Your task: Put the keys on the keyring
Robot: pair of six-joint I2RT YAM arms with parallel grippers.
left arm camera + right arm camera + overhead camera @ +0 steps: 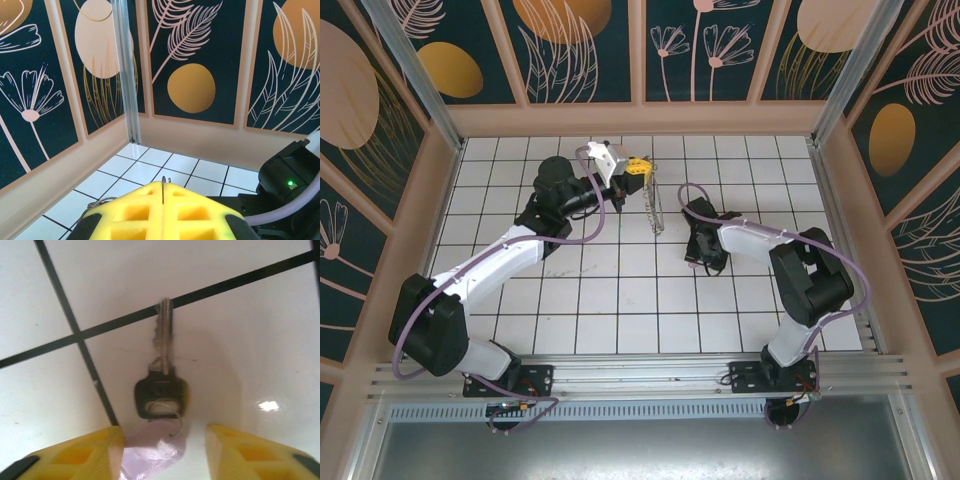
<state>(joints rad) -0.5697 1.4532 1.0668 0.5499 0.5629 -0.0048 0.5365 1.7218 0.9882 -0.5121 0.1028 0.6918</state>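
The keyring [656,205] is a thin ring with silvery links, hanging edge-on over the tiles. My left gripper [638,168] is shut on its top. In the left wrist view the ring's wire [164,181] pokes out between the closed yellow fingers [130,212]. A key [163,390] with a dark head and a short metal shaft lies flat on a white tile. A pale lilac tag [152,447] is tied to it by a small wire loop. My right gripper [165,434] is open, low over the tile, one finger on each side of the tag. The left finger touches the tag.
Black grout lines [75,332] cross the white tiled floor [620,300]. Patterned walls [192,55] and a metal corner post [125,70] enclose the cell. The right arm's body [290,185] is close beside the left gripper.
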